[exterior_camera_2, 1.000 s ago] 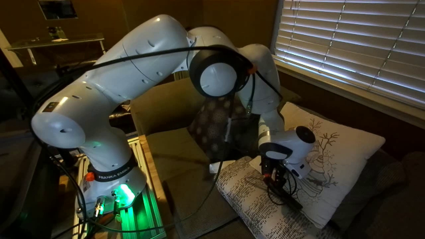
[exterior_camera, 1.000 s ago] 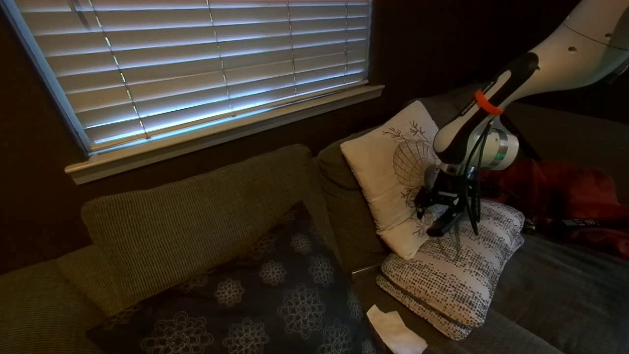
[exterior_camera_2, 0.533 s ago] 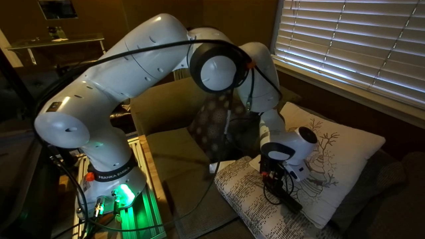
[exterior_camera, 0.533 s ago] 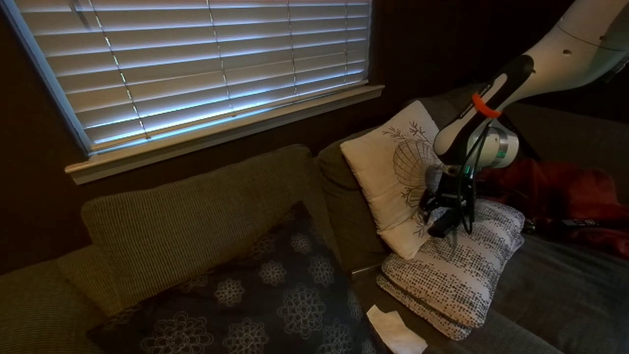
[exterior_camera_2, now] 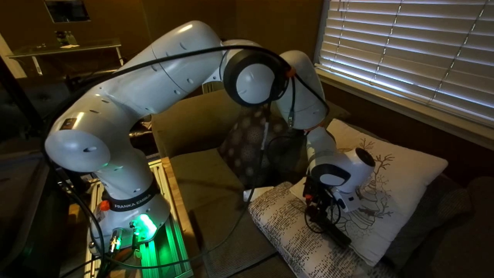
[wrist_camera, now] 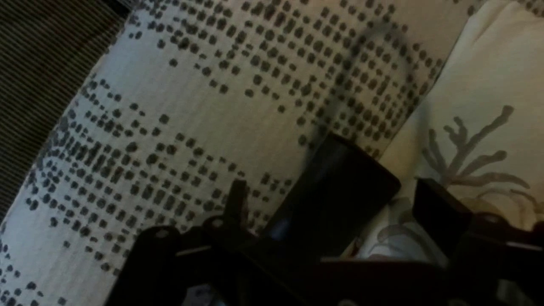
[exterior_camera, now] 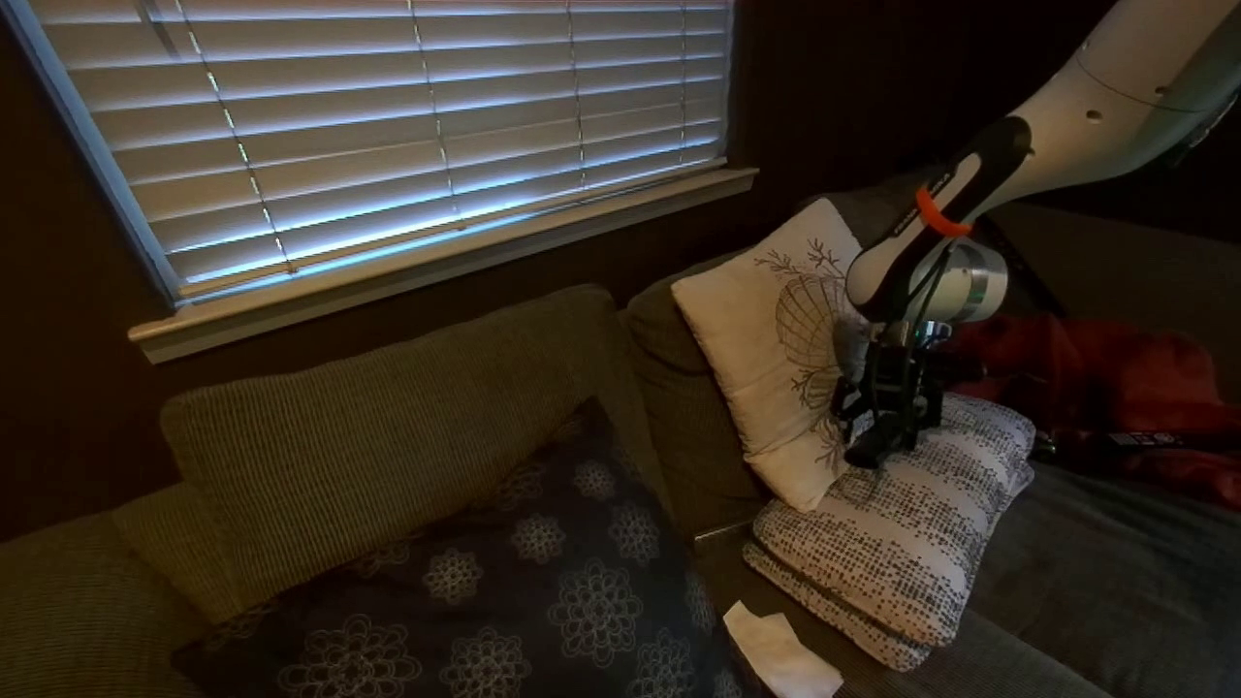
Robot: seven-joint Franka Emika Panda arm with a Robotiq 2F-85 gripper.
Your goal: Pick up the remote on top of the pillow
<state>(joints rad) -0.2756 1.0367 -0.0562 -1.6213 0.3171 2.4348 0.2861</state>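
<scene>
The remote (wrist_camera: 335, 191) is a slim black bar in the wrist view, with its far end sticking out past the jaws. In both exterior views its end shows below the gripper (exterior_camera: 875, 444) (exterior_camera_2: 339, 234). It lies on the speckled pillow (exterior_camera: 892, 553), close against the white pillow. The speckled pillow fills much of the wrist view (wrist_camera: 212, 110). My gripper (wrist_camera: 331, 195) is open, with one finger (wrist_camera: 236, 202) left of the remote and the other finger (wrist_camera: 442, 210) to its right, both apart from it. The near end of the remote is hidden by the gripper.
A white pillow with a shell and coral motif (exterior_camera: 766, 320) leans beside the gripper. A dark flowered cushion (exterior_camera: 524, 591), white paper (exterior_camera: 780, 650) and red cloth (exterior_camera: 1115, 378) lie on the couch. A window sill (exterior_camera: 446, 262) runs behind. A cable hangs along the arm.
The gripper has lowered a little and become more upright over the remote. The remote and the pillows have not visibly moved.
</scene>
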